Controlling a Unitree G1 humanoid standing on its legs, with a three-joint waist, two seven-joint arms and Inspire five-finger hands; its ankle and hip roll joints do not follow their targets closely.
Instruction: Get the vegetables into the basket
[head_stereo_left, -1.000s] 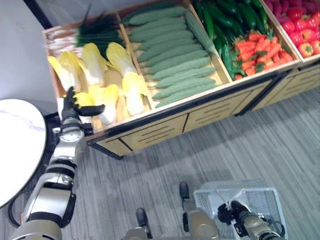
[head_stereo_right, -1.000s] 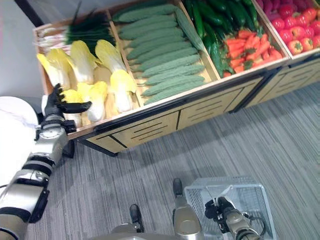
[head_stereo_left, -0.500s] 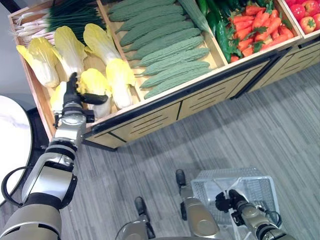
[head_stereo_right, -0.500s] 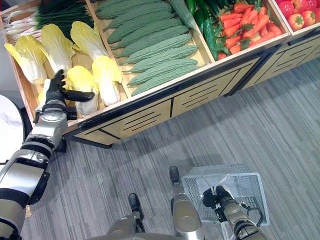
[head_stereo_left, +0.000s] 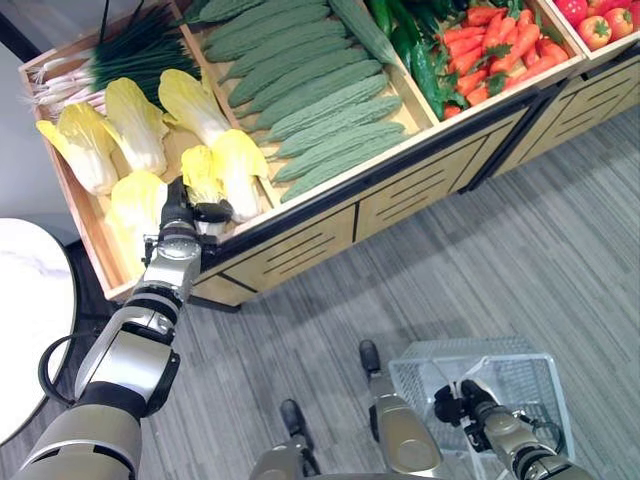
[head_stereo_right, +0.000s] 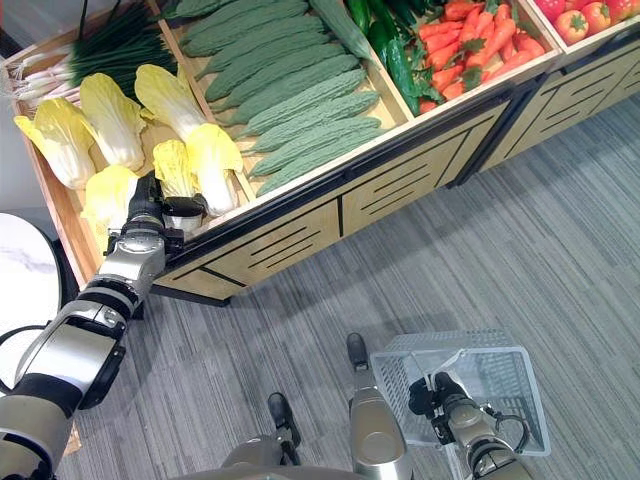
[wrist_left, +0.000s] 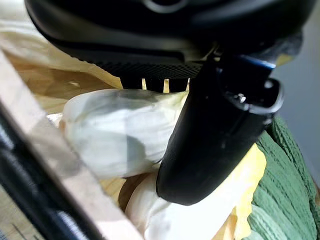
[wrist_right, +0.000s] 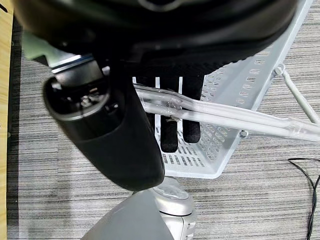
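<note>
Cabbage is the nearest quarry: a pale yellow-and-white napa cabbage head (head_stereo_left: 203, 176) lies in the leftmost compartment of the slanted wooden produce stand (head_stereo_left: 300, 225), its white stem end pointing down toward the stand's front lip and its leafy end running up and away. The dark left hand (head_stereo_left: 183, 213) sits right at that stem end, so the cabbage's long axis runs roughly in line with the forearm, straight ahead of the hand. In the left wrist view the thumb (wrist_left: 210, 135) lies across the white stalk (wrist_left: 115, 132) with the fingers beyond it, though how far the grip has closed around the stem is hard to judge from so close.

The white plastic basket (head_stereo_left: 520, 375) hangs above the grey floor, low and to the robot's right, well apart from the stand. The dark right hand (head_stereo_right: 440, 398) has its fingers hooked round the basket's clear handle (wrist_right: 220, 116). So the left arm is the one near the vegetables, and the load must cross from far left to lower right.
</note>
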